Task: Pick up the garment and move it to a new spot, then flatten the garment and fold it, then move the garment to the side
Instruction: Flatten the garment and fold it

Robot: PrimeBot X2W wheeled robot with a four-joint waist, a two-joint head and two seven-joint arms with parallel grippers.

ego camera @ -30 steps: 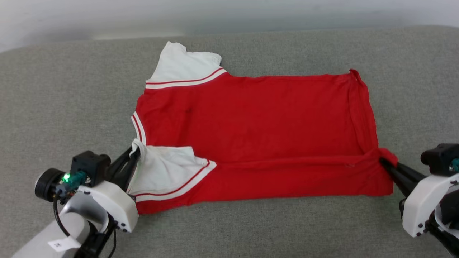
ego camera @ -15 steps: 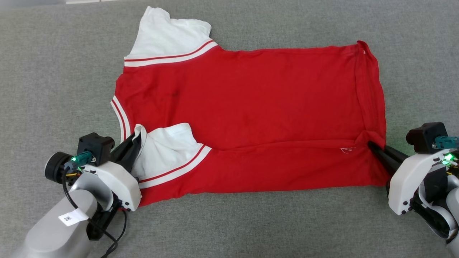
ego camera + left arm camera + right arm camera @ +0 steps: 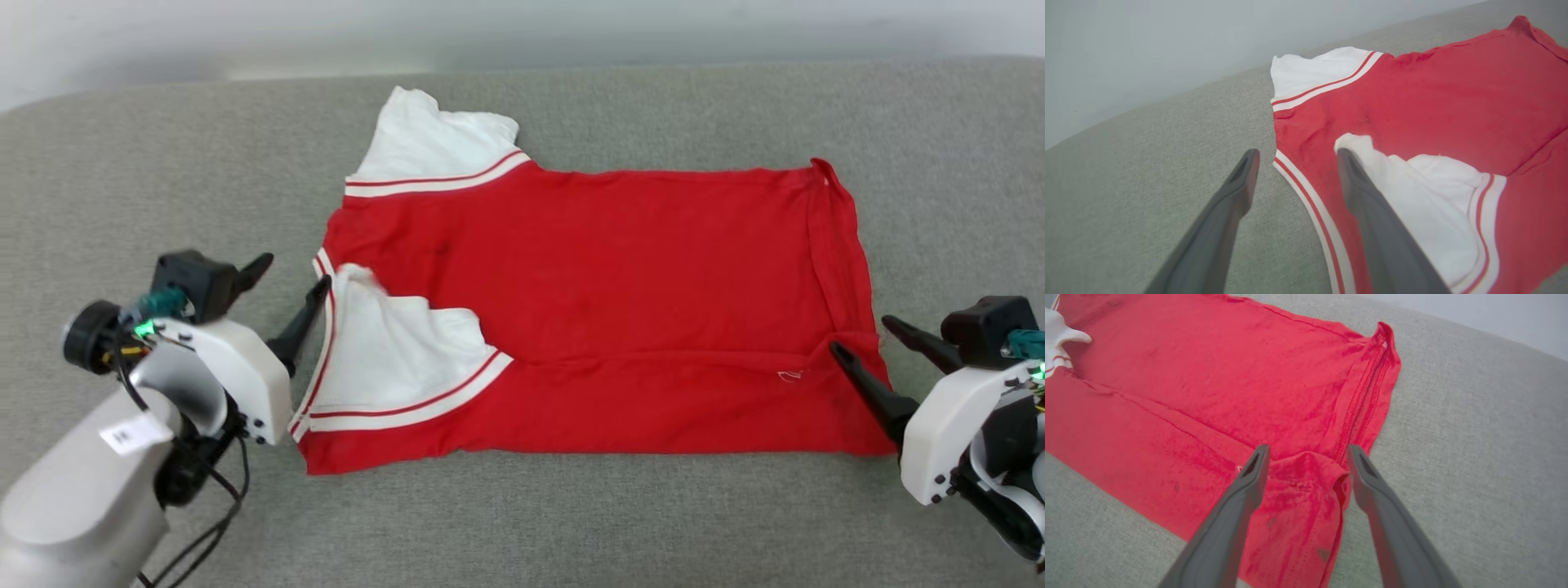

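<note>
the garment (image 3: pixel 588 310) lies spread on the grey cloth-covered worktop (image 3: pixel 163 188), plain red side up, with no lettering showing. its collar end points toward the left hand (image 3: pixel 295 271) and its hem end toward the right hand (image 3: pixel 861 333). the garment's long edge nearest the robot is folded over onto the body as a band that runs from the collar end to the hem. the white sleeve (image 3: pixel 384 359) on that side lies turned in on top of the red cloth, a little rumpled, with its striped trim showing. the other white sleeve (image 3: pixel 433 151) sticks out flat from the garment's far edge.

the left hand is wide open and holds nothing. one finger is over bare worktop just beside the garment's striped collar. the other is at the tip of the folded sleeve; whether it touches the cloth i cannot tell.

the right hand is also wide open and empty. its fingers stand on either side of the bunched hem corner of the garment, where the folded band ends.
</note>
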